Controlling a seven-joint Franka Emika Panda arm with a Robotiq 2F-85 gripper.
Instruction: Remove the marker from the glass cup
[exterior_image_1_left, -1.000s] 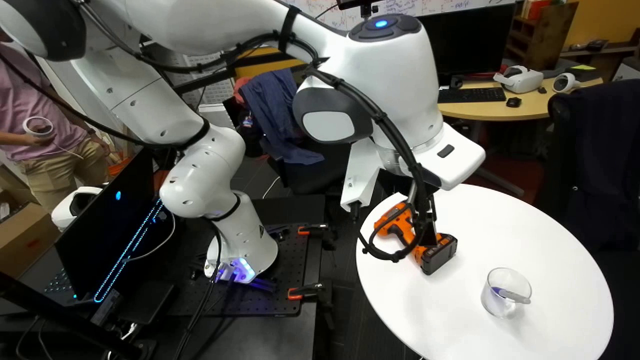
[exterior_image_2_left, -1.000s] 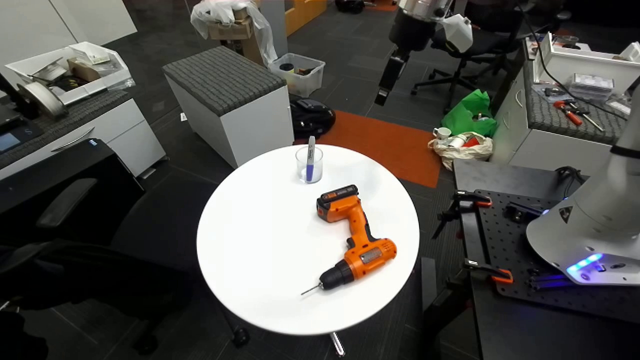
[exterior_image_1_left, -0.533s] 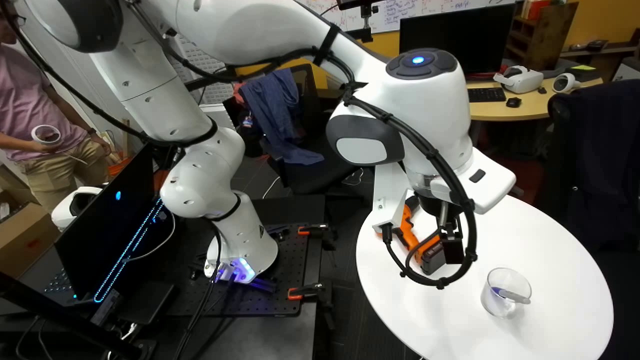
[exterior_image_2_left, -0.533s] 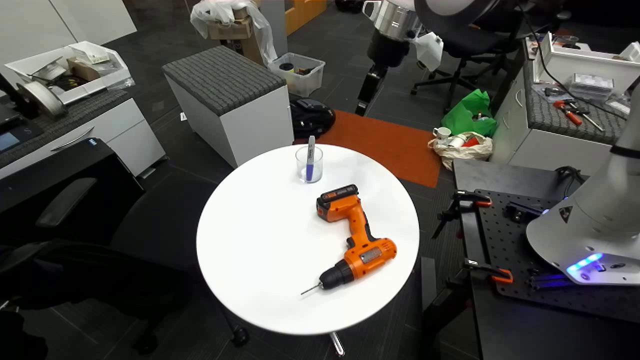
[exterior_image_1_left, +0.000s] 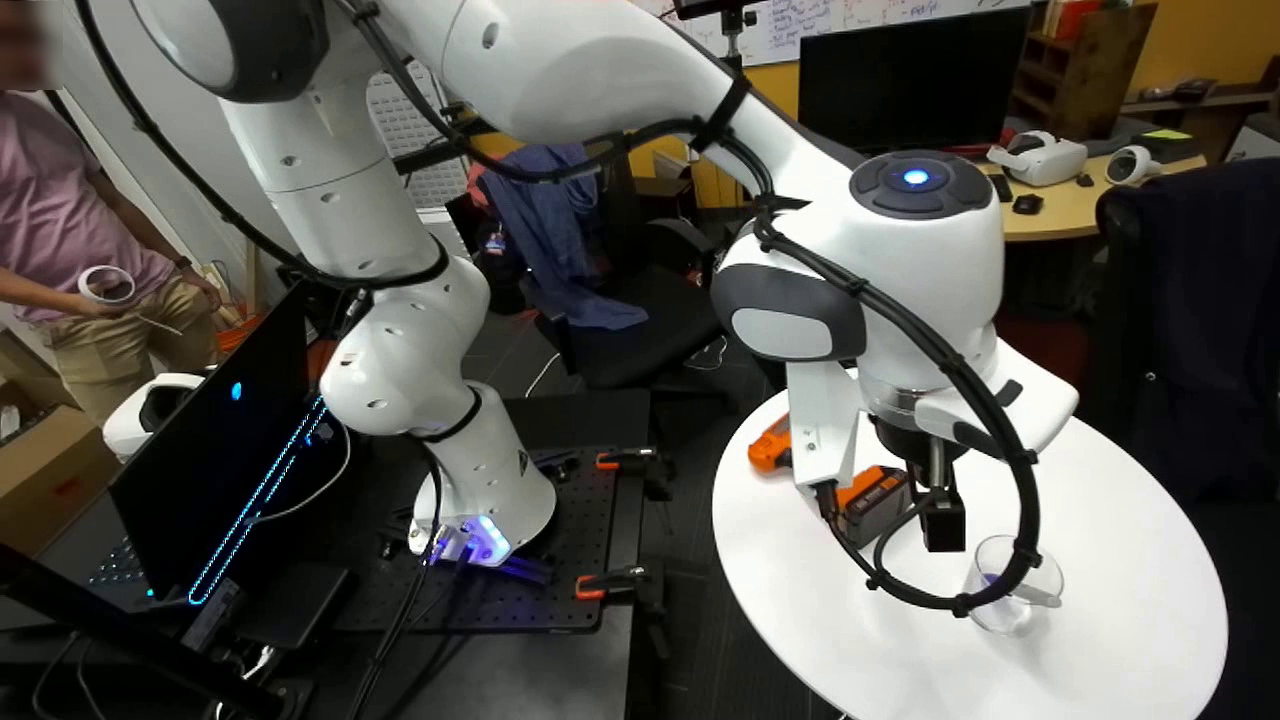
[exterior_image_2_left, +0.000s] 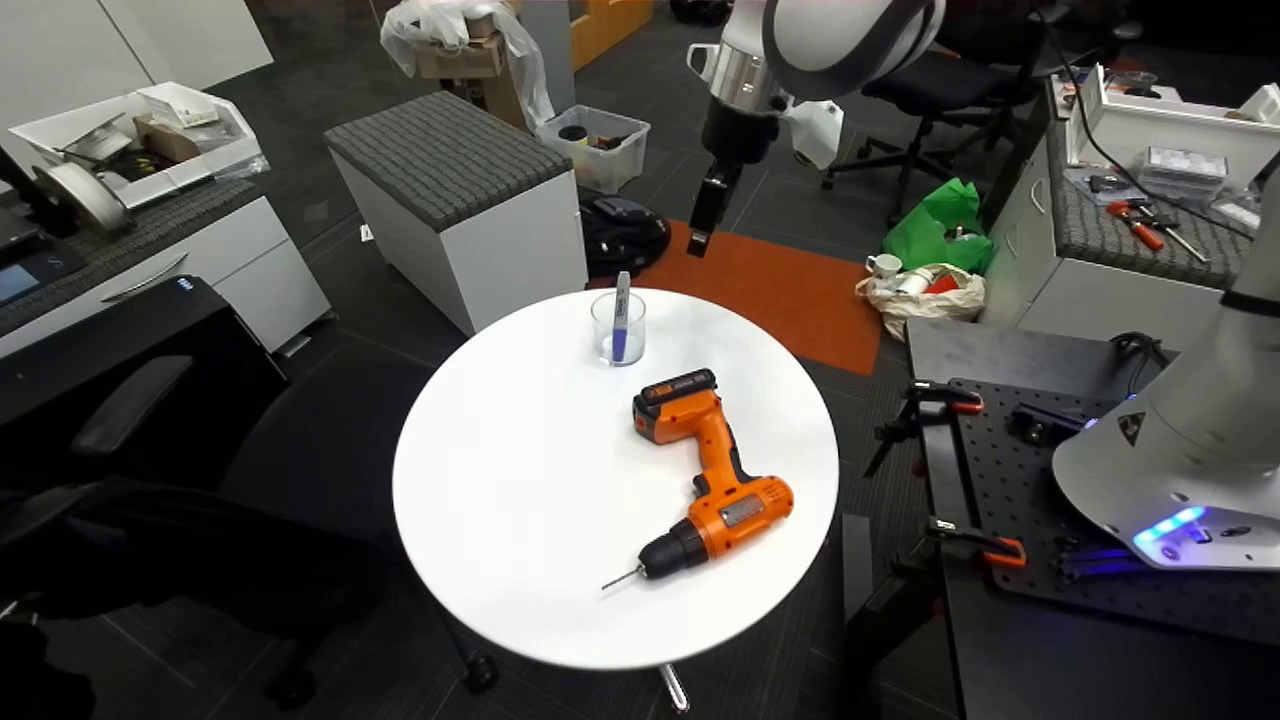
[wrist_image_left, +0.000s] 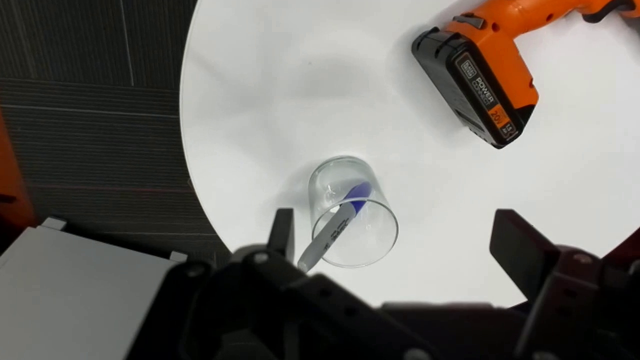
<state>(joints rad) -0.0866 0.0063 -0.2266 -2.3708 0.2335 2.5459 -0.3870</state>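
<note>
The marker (wrist_image_left: 332, 234) has a grey body and a blue-purple cap. It leans cap-down inside the clear glass cup (wrist_image_left: 320, 182), its grey end sticking out past the rim. The marker (exterior_image_2_left: 621, 300) and the cup (exterior_image_2_left: 603, 335) also show near the round table's edge in an exterior view. My gripper (wrist_image_left: 400, 235) is open and empty, above the table. In the wrist view the marker's grey end lies close beside the left finger, and the cup appears between the fingers. In an exterior view my gripper (exterior_image_1_left: 943, 525) hangs beside the cup (exterior_image_1_left: 995, 615), partly covered by a cable loop.
The orange-and-black drill (exterior_image_2_left: 725, 480) lies on the white round table (exterior_image_2_left: 520, 500), its battery end towards the cup. It also shows in the wrist view (wrist_image_left: 505, 60). A grey-topped cabinet (exterior_image_2_left: 450, 160) stands beyond the table edge. A black cable (exterior_image_1_left: 1030, 500) loops from the wrist.
The arm and gripper have moved across the table towards the glass cup, and the gripper appears lower. The marker, cup and drill have not moved.
</note>
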